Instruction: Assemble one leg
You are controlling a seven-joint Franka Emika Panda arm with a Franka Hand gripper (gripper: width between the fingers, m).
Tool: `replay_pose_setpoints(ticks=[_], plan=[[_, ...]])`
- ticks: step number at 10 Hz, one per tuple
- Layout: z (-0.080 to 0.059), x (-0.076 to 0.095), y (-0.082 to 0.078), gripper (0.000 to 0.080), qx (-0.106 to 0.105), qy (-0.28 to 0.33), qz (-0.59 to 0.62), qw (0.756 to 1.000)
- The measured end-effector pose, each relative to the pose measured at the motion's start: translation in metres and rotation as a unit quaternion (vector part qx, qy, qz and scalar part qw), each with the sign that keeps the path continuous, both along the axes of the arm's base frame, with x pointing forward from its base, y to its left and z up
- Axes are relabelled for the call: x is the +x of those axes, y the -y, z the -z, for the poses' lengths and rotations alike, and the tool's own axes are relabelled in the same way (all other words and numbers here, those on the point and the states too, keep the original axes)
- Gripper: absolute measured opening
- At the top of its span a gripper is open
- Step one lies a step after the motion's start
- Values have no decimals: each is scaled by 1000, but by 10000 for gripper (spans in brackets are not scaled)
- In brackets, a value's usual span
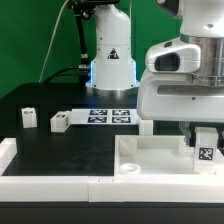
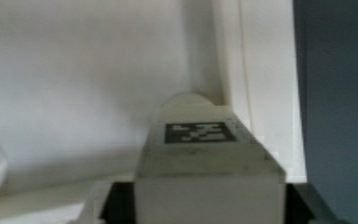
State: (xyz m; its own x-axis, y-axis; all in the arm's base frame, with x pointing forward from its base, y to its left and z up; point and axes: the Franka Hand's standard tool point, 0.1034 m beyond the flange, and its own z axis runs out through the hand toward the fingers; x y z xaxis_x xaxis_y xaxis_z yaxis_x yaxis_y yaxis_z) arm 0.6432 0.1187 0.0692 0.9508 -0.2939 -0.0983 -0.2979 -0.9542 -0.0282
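Black surface and a green backdrop frame the scene, with a white rim running along the near edge. At the exterior view's right the claw hangs low over the tray, its fingers clamped on a leg held upright, tag facing the camera. The wrist view shows the same leg close up, its black-and-white tag pattern plain but carrying no readable letters, with the tray's white wall behind it. Beyond the tray lies the marker board with its row of tags. Two more legs stand well apart on the exterior view's left. Behind, the robot's base bears a small triangular warning label; no brand writing can be read.
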Motion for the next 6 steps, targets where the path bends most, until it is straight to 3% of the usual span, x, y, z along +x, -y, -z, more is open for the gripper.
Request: replay_pose_setpoints(ticks=[2,6], plan=[[0,-1,3,294,-6,-8,102,995],[-2,-3,19,304,-43,-18,246,968]])
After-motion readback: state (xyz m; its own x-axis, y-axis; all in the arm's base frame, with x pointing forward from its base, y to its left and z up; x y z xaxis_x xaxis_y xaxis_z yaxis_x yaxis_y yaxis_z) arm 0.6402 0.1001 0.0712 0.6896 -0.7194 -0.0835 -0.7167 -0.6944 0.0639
